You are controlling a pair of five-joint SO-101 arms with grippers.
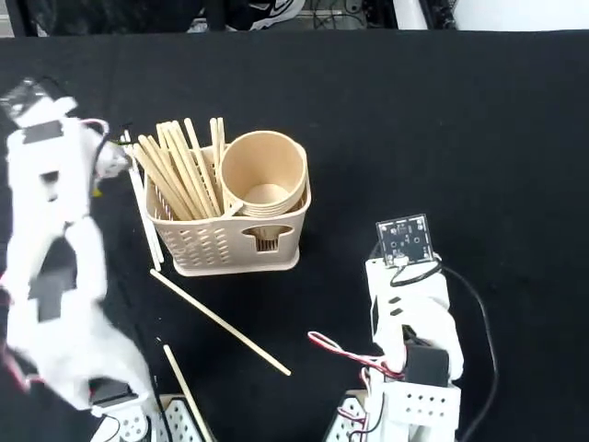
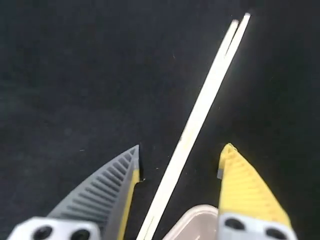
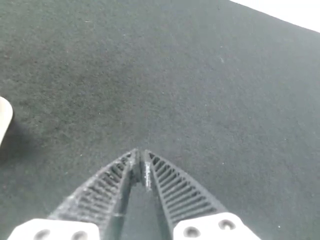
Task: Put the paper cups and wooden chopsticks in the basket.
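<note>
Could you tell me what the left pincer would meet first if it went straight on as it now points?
Probably the chopsticks on the table: they run between the open fingers of the left pincer, straight in its line. Their depth is unclear.

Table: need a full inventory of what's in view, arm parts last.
Table cloth: one, black, under everything.
Basket: one, cream, mid-table, two compartments.
Paper cups: nested stack, count unclear, tan, basket's right compartment.
Basket chopsticks: bundle, pale wood, basket's left compartment.
Chopstick pair: two, pale wood, on the cloth beside the basket's left side.
Diagonal chopstick: one, pale wood, on the cloth in front of the basket.
Near chopstick: one, pale wood, by the left arm's base.
Left gripper: open, straddling the pair.
Right gripper: shut, over bare cloth.
</note>
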